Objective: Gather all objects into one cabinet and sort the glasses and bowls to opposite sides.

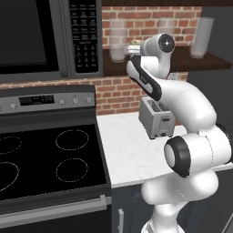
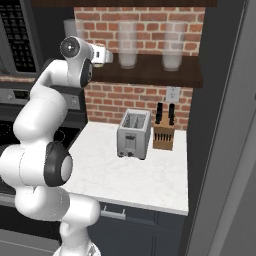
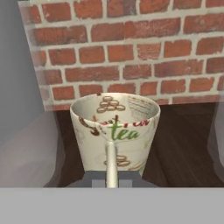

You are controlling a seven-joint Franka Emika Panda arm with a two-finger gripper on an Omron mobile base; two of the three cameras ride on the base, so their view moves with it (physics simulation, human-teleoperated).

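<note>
gripper (image 3: 111,181): mine, jaws pressed together on the handle of the cream mug; the finger tips themselves are mostly hidden under the grey block at the bottom of the hand view.
cream mug (image 3: 114,131): upright on the wooden shelf, open top toward me, "tea" in green print on the wall, brown bean pattern inside and out. Its pale handle runs straight down into my grip.
wooden shelf (image 2: 150,70): dark brown board in the brick niche, above the counter. The mug sits toward its left end.
brick wall (image 3: 131,48): red brick right behind the mug, lining the back of the niche.
arm: reaches up from the base to shelf height; in the right base view my hand (image 2: 102,55) sits at the left end of the shelf.
clear glasses: translucent tumblers stand on the shelf, one (image 2: 128,46) just right of my hand, another (image 2: 173,47) further right. Blurry clear shapes flank the mug on both sides in the hand view.
toaster (image 2: 133,133): silver, on the white counter (image 2: 150,185) below the shelf.
knife block (image 2: 163,135): wooden, just right of the toaster, against the wall.
stove (image 1: 45,154): black glass cooktop, left of the counter.
microwave (image 1: 45,36): above the stove, left of the niche.
</note>
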